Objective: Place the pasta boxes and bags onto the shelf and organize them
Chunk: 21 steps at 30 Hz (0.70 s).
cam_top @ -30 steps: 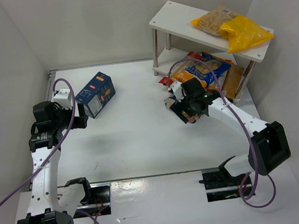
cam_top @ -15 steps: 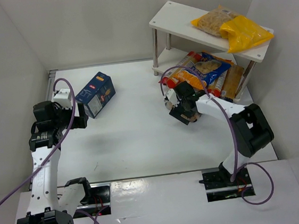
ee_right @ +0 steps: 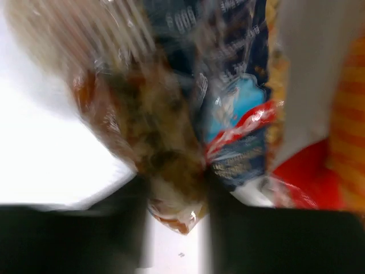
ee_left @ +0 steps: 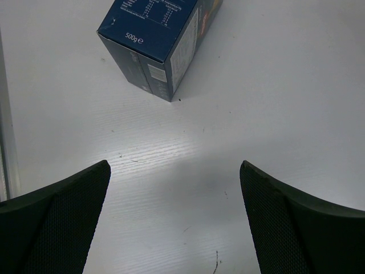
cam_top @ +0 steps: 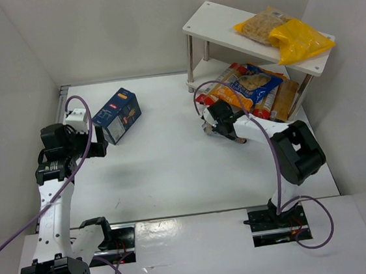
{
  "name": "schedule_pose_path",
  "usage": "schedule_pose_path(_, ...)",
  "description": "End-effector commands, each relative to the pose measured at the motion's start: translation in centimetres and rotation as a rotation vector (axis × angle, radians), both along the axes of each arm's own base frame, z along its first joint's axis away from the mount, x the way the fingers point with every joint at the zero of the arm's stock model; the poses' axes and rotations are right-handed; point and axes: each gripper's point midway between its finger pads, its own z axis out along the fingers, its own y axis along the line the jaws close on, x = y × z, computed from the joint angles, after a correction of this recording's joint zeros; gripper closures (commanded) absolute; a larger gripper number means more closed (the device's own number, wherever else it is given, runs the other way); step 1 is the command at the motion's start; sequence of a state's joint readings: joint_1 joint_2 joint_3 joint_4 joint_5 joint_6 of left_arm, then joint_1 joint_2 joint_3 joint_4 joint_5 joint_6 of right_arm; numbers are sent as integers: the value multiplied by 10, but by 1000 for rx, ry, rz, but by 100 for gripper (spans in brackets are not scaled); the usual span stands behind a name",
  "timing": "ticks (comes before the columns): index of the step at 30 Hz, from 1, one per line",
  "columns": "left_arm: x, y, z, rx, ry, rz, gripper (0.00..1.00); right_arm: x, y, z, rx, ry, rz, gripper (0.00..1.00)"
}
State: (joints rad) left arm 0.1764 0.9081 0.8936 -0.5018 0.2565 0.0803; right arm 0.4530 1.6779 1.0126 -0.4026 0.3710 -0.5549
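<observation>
A dark blue pasta box (cam_top: 116, 116) lies on the table at the left, and its end face shows at the top of the left wrist view (ee_left: 162, 40). My left gripper (cam_top: 99, 146) (ee_left: 175, 171) hangs open just short of it, nothing between its fingers. My right gripper (cam_top: 225, 128) (ee_right: 177, 197) is shut on a small clear bag of tan pasta (ee_right: 159, 142), pinching its lower end, close in front of the shelf's (cam_top: 221, 28) lower level. Blue-orange bags (cam_top: 246, 88) lie on that lower board. Yellow bags (cam_top: 287, 34) rest on the top board.
The shelf's thin metal legs (cam_top: 190, 64) stand just beyond my right gripper. White walls close in the table at the back, left and right. A red and orange-striped packet (ee_right: 342, 154) lies right beside the held bag.
My right gripper has come down and shut on the small clear bag. The left arm and the box have not moved.
</observation>
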Motion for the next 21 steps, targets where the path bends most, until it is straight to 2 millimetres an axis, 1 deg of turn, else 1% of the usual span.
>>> schedule_pose_path(1, 2, 3, 1, 20, -15, -8, 0, 4, 11, -18, -5, 34, -15, 98)
schedule_pose_path(2, 2, 3, 1, 20, -15, -8, 0, -2, 20, -24, -5, 60, 14, 100)
schedule_pose_path(3, 2, 3, 1, 20, -15, -8, 0, -11, 25, -30, -14, 101, 40, 100)
schedule_pose_path(4, 2, 3, 1, 20, -15, -8, 0, -14, 35, -31, -8, 105, 68, 100)
schedule_pose_path(5, 1, 2, 3, 21, -24, -8, 0, -25, 56, -28, 6, 117, 134, 100)
schedule_pose_path(6, 1, 2, 3, 21, -24, -8, 0, -31, 70, -25, 29, 131, 175, 100)
schedule_pose_path(7, 1, 2, 3, 21, -24, -8, 0, -43, 80, -24, 44, 171, 214, 100)
schedule_pose_path(8, 1, 2, 3, 21, -24, -8, 0, -58, 104, -23, 101, 214, 298, 100)
schedule_pose_path(9, 1, 0, 4, 14, -25, -19, 0, -61, 121, -10, 155, 214, 341, 100)
schedule_pose_path(11, 1, -1, 4, 16, -28, -33, 0, -79, 141, 2, 217, 268, 428, 100)
schedule_pose_path(12, 0, -3, 2, 17, -20, -48, 0, -89, 164, 16, 296, 288, 503, 100)
schedule_pose_path(14, -2, -9, 6, 10, -35, -85, 0, -97, 179, 26, 339, 299, 559, 100)
schedule_pose_path(15, -3, -12, 4, 0, -28, -96, 0, -103, 185, 26, 339, 305, 594, 100)
schedule_pose_path(16, -5, -14, 3, 11, -26, -120, 0, -99, 189, 30, 348, 288, 599, 100)
schedule_pose_path(17, -5, -20, 4, 0, -33, -159, 0, -95, 193, 32, 355, 274, 602, 100)
schedule_pose_path(18, -10, -24, 1, -7, -18, -186, 0, -95, 193, 28, 350, 284, 600, 100)
schedule_pose_path(19, -11, -27, 5, -1, -27, -218, 0, -93, 195, 28, 347, 281, 609, 100)
schedule_pose_path(20, -13, -34, 5, -18, -28, -261, 0, -86, 201, 34, 363, 250, 616, 100)
schedule_pose_path(21, -15, -37, 7, -21, -28, -278, 0, -88, 203, 31, 370, 265, 622, 100)
